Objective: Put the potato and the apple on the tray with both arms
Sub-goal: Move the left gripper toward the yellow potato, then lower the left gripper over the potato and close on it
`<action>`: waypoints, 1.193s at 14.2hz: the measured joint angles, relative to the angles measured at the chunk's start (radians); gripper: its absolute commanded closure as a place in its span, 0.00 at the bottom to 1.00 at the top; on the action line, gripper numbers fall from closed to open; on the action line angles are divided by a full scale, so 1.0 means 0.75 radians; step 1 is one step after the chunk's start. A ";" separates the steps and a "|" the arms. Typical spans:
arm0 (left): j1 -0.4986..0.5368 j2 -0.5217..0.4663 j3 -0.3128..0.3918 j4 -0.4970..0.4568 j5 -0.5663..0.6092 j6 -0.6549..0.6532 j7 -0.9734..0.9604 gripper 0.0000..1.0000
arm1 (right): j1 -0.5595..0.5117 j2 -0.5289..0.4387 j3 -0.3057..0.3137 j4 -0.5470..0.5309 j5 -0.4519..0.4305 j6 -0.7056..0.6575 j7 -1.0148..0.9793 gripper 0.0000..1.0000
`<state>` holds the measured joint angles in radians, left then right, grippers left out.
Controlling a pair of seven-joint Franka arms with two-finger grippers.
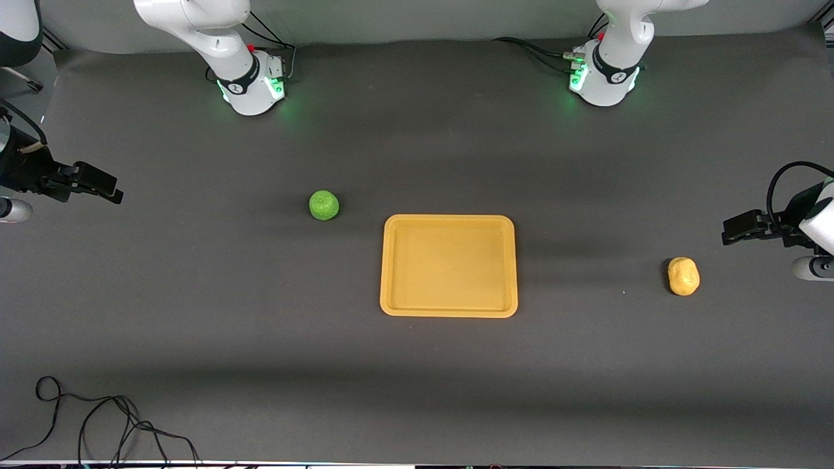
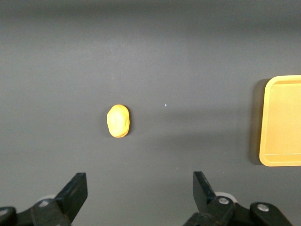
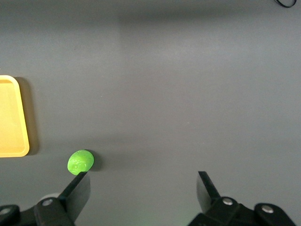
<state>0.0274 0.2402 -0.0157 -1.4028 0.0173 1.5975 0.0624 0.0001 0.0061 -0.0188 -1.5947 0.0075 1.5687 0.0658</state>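
Note:
The yellow-orange tray (image 1: 449, 311) lies empty in the middle of the table; it also shows in the left wrist view (image 2: 282, 160) and the right wrist view (image 3: 11, 149). The green apple (image 1: 324, 204) sits on the table beside the tray, toward the right arm's end, and shows in the right wrist view (image 3: 81, 162). The oval potato (image 1: 683, 275) lies toward the left arm's end and shows in the left wrist view (image 2: 118, 121). My left gripper (image 1: 733, 231) is open and empty, up over the table near the potato. My right gripper (image 1: 107, 189) is open and empty at the right arm's end.
A black cable (image 1: 98, 423) loops on the table near the front camera at the right arm's end. The arm bases (image 1: 254, 85) stand along the table's edge farthest from the front camera.

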 measured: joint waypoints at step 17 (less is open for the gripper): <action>0.176 0.284 0.032 -0.539 0.025 0.698 0.075 0.04 | 0.000 0.003 -0.003 0.005 0.000 -0.007 -0.084 0.00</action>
<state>0.1595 0.4529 0.0081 -1.8070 0.0364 2.1209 0.1188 -0.0002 0.0080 -0.0213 -1.5907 0.0075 1.5637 0.0026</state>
